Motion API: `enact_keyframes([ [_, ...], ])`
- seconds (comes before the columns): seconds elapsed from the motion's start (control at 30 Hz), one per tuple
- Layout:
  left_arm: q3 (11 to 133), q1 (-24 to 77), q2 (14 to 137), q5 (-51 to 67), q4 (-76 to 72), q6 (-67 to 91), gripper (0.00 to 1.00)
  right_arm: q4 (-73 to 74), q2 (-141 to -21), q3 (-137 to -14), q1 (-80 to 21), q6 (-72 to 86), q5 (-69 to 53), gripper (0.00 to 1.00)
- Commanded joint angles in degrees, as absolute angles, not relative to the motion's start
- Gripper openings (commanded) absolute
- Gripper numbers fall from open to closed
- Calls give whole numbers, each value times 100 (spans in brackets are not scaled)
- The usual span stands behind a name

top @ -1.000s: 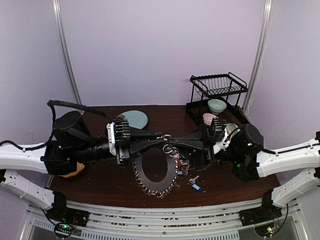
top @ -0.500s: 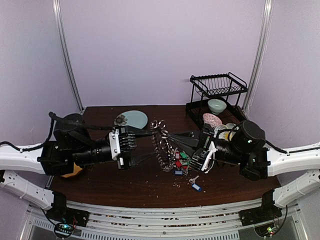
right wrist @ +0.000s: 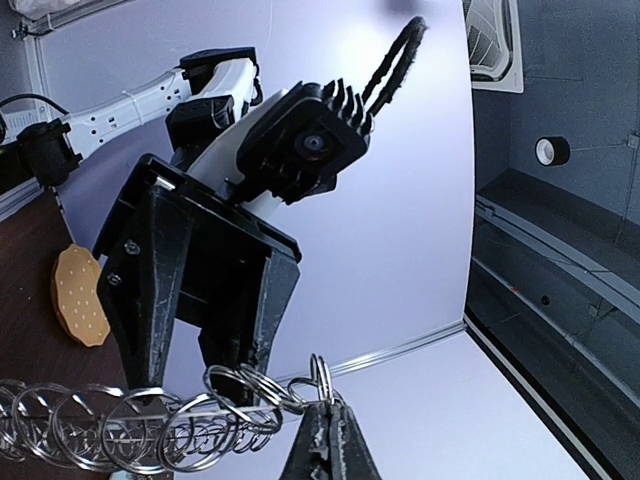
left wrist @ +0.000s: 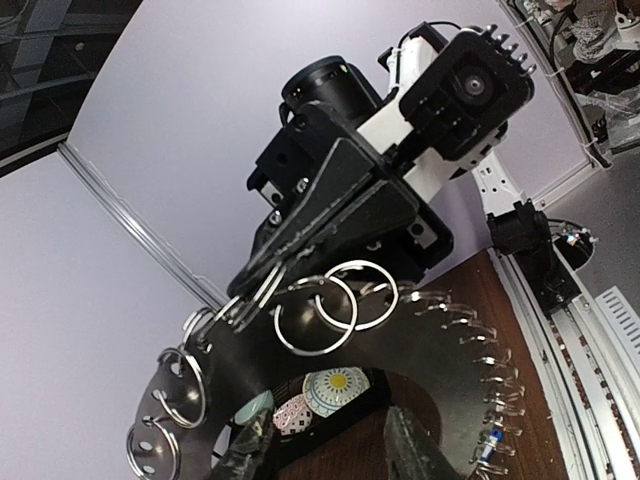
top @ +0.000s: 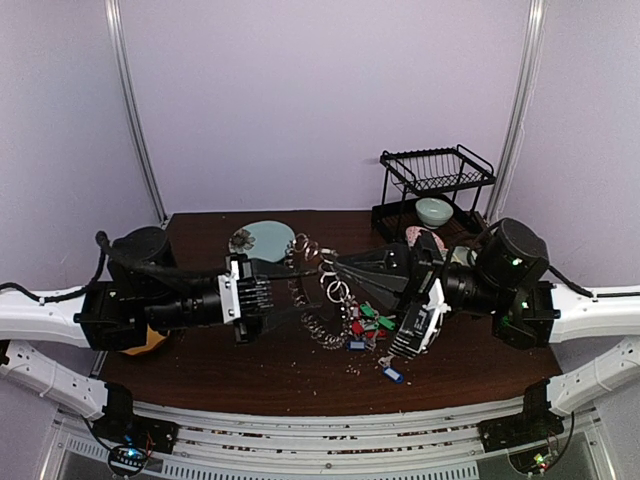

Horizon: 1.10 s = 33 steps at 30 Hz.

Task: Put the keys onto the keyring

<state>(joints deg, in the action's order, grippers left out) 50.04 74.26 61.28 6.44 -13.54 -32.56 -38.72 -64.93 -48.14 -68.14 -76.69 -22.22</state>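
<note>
The keyring [top: 320, 300] hangs in mid-air between the arms, tilted nearly edge-on to the overhead camera. The right gripper [top: 337, 266] is pinched fully closed on its upper rim. The left gripper [top: 300, 292] faces it with jaws partly apart, gripping nothing I can make out (its fingers [left wrist: 252, 452] flank the ring's hole). The keys [top: 366, 322] lie heaped on the counter [top: 200, 350] below. This looks like readying the ring; next the left gripper probably must steady it or fetch a key.
</note>
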Motion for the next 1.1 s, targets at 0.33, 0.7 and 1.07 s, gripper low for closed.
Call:
enact_keyframes([
  [0.33,5188,7492,6019,1337,-2292,-3319,25,-5117,-6438,-4713,-6612,-5332,-3336,0],
  [0.7,5151,7585,6049,1389,-2704,-3100,22,-5774,-6750,-4726,-6533,-2599,-2984,0],
  [1.07,5373,7585,6184,530,-2793,-2101,22,-5819,-7076,-4733,-6530,-600,-2769,0],
])
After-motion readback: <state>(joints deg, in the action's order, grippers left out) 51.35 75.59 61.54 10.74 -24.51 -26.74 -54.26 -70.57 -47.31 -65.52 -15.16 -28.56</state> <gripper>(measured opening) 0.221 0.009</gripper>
